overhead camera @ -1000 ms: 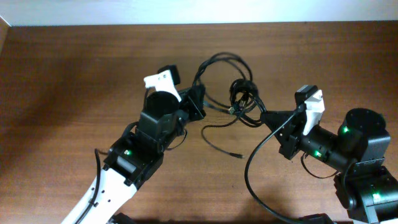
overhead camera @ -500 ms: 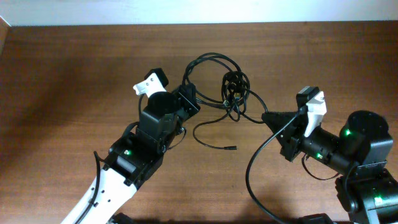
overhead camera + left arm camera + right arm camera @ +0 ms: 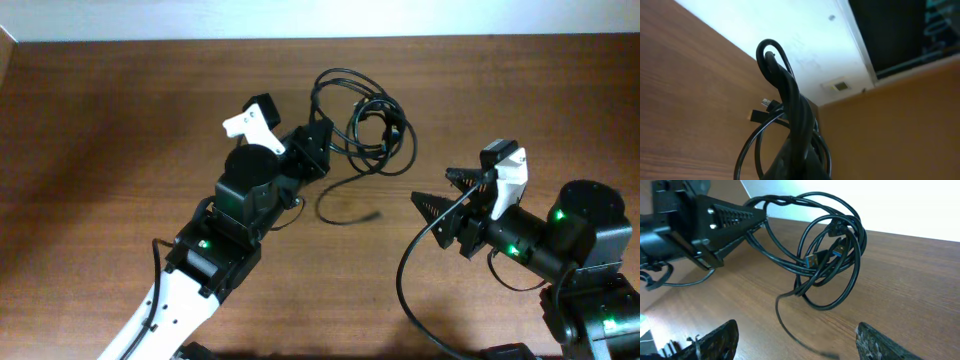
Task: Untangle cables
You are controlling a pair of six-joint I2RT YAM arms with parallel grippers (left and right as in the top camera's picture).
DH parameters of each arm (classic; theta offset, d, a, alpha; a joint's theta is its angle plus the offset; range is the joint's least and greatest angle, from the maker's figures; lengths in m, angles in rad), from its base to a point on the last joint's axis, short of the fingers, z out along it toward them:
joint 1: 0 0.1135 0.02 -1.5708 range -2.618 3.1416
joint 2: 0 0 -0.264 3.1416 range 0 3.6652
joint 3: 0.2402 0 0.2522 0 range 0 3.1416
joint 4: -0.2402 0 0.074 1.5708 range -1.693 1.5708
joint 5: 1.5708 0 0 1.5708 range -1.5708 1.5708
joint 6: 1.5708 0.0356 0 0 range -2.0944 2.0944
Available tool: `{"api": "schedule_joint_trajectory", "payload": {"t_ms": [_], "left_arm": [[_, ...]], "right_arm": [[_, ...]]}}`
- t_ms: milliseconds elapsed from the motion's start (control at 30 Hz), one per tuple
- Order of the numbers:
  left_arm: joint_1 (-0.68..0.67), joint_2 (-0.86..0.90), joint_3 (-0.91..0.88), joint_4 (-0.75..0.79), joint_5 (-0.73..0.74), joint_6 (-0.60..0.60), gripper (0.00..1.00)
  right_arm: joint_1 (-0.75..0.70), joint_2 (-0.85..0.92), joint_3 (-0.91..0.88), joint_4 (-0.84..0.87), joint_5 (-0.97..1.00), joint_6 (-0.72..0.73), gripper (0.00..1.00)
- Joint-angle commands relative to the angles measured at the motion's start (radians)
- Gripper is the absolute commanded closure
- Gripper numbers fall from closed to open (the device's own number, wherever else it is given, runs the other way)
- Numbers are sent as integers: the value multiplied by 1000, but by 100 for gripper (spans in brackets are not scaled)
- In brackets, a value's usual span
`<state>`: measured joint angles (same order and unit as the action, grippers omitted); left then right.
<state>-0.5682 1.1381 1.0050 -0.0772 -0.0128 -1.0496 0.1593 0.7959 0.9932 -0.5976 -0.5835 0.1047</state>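
Observation:
The cables (image 3: 368, 122) are thin black cords looped in a loose tangle at the far middle of the table. My left gripper (image 3: 318, 150) is shut on the tangle's left side. In the left wrist view the cables (image 3: 786, 95) rise out of the shut gripper (image 3: 799, 167) in a tall loop, with a small plug (image 3: 758, 114) beside them. One loose cord end (image 3: 350, 210) trails toward the front. My right gripper (image 3: 438, 190) stands open to the right of the tangle, touching nothing. In the right wrist view the cables (image 3: 832, 255), with a blue-tipped plug (image 3: 815, 259), hang from the left gripper (image 3: 725, 217), ahead of the open right gripper (image 3: 797, 341).
The brown wooden table (image 3: 120, 110) ends at a white wall along the far edge (image 3: 320, 38). A thick black arm wire (image 3: 405, 270) loops from the right arm over the table's front right. The left arm's white body (image 3: 170, 310) crosses the front left.
My right gripper has opened and let go of the cables. The tangle has drawn away from it toward the far side, hanging from the left gripper, which turned and shifted slightly.

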Motion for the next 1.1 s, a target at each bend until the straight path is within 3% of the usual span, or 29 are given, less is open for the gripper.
{"api": "schedule_joint_trajectory", "payload": {"t_ms": [0,267,900,1067], "left_arm": [[2,-11,11,24,93,88,100],[1,-11,11,80,246,245,100],[-8,-11,11,119,265,273,100],[-41,-11,11,148,261,273,100]], "right_arm": [[-3,13,19,2,78,0,26],[-3,94,19,3,127,8,29],[-2,136,19,15,-57,7,33],[-3,136,19,15,-56,7,52]]}}
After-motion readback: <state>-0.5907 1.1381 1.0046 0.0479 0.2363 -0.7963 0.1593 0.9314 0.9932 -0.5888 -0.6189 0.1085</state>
